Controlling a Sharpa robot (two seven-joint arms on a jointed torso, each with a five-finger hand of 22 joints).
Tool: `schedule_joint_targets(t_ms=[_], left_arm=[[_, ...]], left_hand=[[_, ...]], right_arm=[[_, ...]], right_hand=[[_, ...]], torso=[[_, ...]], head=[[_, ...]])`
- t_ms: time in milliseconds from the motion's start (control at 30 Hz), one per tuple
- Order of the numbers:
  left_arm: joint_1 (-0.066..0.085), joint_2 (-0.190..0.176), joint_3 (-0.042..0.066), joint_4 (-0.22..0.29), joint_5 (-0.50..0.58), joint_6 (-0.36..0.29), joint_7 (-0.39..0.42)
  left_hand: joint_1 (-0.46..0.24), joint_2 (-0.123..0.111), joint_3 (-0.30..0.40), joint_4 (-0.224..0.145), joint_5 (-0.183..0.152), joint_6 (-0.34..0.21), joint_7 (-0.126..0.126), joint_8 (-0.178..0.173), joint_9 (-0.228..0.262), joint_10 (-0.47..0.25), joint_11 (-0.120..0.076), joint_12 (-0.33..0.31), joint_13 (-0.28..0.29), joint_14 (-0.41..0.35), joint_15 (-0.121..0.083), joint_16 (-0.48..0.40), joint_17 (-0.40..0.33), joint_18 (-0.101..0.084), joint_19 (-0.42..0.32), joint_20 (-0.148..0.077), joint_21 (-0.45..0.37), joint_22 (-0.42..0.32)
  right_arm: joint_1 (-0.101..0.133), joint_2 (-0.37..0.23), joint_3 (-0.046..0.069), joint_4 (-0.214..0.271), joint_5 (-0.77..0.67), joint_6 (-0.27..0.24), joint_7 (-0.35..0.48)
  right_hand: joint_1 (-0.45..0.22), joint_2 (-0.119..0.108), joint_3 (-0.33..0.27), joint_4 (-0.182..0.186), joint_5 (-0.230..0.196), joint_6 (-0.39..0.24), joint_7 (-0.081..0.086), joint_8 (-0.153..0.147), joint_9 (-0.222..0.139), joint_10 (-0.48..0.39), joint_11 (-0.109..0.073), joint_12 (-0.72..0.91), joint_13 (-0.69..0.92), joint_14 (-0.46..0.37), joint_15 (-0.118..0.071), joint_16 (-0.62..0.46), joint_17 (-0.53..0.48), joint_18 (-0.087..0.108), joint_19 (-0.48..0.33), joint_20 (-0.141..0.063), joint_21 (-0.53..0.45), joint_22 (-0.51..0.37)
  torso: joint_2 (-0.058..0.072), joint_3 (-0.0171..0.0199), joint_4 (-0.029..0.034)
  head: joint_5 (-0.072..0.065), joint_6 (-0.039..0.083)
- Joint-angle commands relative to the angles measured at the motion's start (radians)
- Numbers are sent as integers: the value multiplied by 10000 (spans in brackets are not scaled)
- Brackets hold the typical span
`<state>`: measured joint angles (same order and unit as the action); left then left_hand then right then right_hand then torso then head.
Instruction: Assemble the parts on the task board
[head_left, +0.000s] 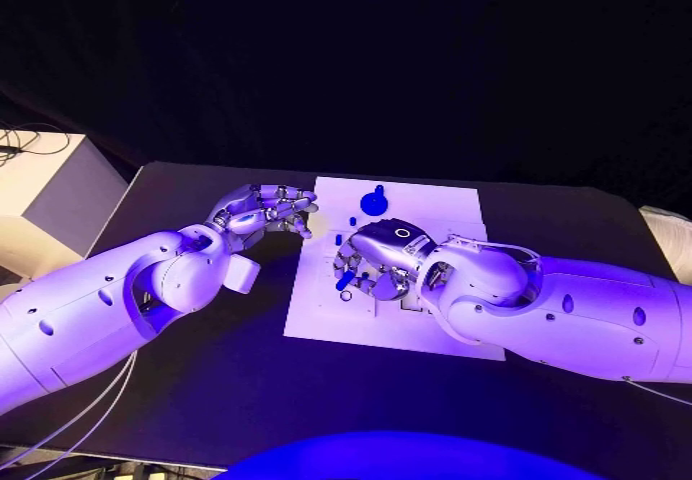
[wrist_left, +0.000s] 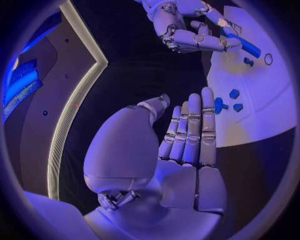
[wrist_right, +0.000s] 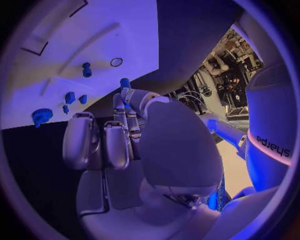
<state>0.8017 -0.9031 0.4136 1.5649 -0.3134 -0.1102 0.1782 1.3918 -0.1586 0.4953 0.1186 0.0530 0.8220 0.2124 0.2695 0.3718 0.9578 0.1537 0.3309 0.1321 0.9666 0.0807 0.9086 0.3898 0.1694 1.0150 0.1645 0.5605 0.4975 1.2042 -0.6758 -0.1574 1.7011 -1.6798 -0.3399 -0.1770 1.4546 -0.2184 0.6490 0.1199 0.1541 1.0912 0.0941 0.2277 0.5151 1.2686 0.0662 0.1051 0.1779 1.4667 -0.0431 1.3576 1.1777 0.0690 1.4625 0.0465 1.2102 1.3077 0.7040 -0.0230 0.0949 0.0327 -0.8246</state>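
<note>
Right hand (head_left: 378, 262) sits over the near-middle of the white board (head_left: 433, 205), fingers curled around a long blue peg (head_left: 345, 283). The peg pokes out between the fingertips toward the board's left edge. The left wrist view shows the same peg (wrist_left: 245, 46) held in those fingers, well above the board (wrist_left: 262, 110). In the right wrist view its blue tip (wrist_right: 125, 82) shows past the fingers (wrist_right: 119, 107).

Left hand (head_left: 264, 212) hangs just off the board's left edge, over the black table (head_left: 216, 400). It holds nothing. In its own wrist view the fingers (wrist_left: 190, 130) lie straight and side by side, thumb apart from them. So: open, empty.

Farther back on the board, near the far edge, lies a blue gear (head_left: 374, 203). A small blue part (head_left: 353, 221) lies just nearer than the gear, between the two hands. The right wrist view shows the gear (wrist_right: 42, 116), a few small blue bits (wrist_right: 70, 97), a short blue pin (wrist_right: 86, 70) and a small ring (wrist_right: 116, 62), all apart from each other on the board (wrist_right: 125, 30). It also shows recessed slots (wrist_right: 37, 45) in the board surface.
</note>
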Motion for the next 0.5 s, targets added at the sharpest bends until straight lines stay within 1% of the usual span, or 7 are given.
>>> schedule_joint_targets(t_ms=[33, 333, 500], left_arm=[[-5, 12, 5, 14, -26, 167, 45], [-5, 13, 5, 17, -26, 170, 40], [-5, 2, 5, 8, -26, 160, 37]], left_hand=[[120, -2, 32, 33, -9, -43, 143, 42, -15, -69, 17, 67, -17, -65, -17, -66, 17, 127, 83, 9, -33, -14], [120, -2, 32, 33, -9, -43, 143, 42, -15, -69, 17, 67, -17, -65, -17, -66, 17, 127, 83, 9, -33, -14], [120, -2, 32, 33, -9, -43, 143, 42, -15, -69, 17, 67, -17, -65, -17, -66, 17, 127, 83, 9, -33, -14]], right_arm=[[-38, 44, -12, -40, -340, 236, -167], [-97, 131, -62, -162, -519, 542, -339], [-181, 193, -84, -227, -718, 528, -525]], right_hand=[[-281, 254, 43, -39, -48, 16, 67, 59, -17, 435, -346, -24, 0, 318, -69, -5, 2, -109, 847, -58, 36, 1153], [-300, 254, 59, -64, -70, 8, 72, 65, -4, 435, -344, -31, 5, 321, -65, 7, 23, -112, 847, -55, 56, 1163], [-300, 254, 59, -64, -70, 8, 72, 65, -4, 435, -344, -31, 5, 321, -65, 7, 23, -112, 847, -55, 56, 1163]], torso=[[0, 3, -1], [2, 4, -8], [7, 10, -7]], head=[[-11, -3], [3, -54], [5, -67]])
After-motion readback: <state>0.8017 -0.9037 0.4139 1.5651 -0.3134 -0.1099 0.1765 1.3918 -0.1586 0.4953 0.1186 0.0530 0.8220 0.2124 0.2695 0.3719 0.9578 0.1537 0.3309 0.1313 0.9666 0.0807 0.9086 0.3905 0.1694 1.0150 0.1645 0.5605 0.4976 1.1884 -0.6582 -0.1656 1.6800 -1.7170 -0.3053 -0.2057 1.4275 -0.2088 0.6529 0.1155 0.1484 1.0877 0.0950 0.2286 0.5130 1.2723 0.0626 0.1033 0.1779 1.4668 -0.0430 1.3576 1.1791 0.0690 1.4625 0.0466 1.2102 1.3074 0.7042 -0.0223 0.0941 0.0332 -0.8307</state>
